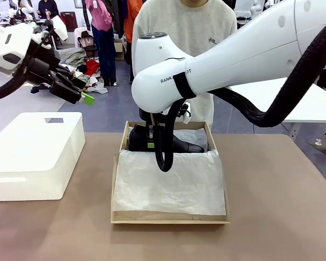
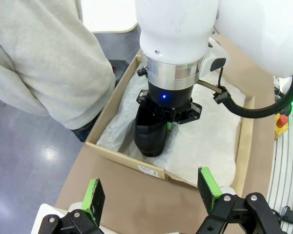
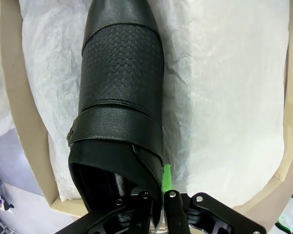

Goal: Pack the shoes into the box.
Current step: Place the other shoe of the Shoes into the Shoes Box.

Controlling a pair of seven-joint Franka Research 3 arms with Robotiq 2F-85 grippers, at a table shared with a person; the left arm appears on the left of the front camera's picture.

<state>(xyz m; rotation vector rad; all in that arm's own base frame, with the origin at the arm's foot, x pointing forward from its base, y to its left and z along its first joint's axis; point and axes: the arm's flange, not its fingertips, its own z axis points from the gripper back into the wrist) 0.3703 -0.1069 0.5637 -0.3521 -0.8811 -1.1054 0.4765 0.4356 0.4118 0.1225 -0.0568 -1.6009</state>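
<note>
I see the tan cardboard box point(image 1: 168, 219) sitting open on the brown table point(image 1: 271, 206), lined with crinkled white tissue paper point(image 1: 168, 182) that drapes over its near half. One black leather shoe point(image 3: 122, 73) lies on the tissue in the far half, partly smooth and partly woven-textured, with a strap across the instep. The jaws of my right gripper point(image 3: 158, 195) are clenched on the rim of the shoe's heel opening. My left gripper point(image 2: 151, 192) hangs well apart from the box, above a white plastic bin point(image 1: 35, 155), jaws released and holding nothing.

white plastic bin point(image 1: 35, 152), brown table point(image 1: 271, 206)
</note>
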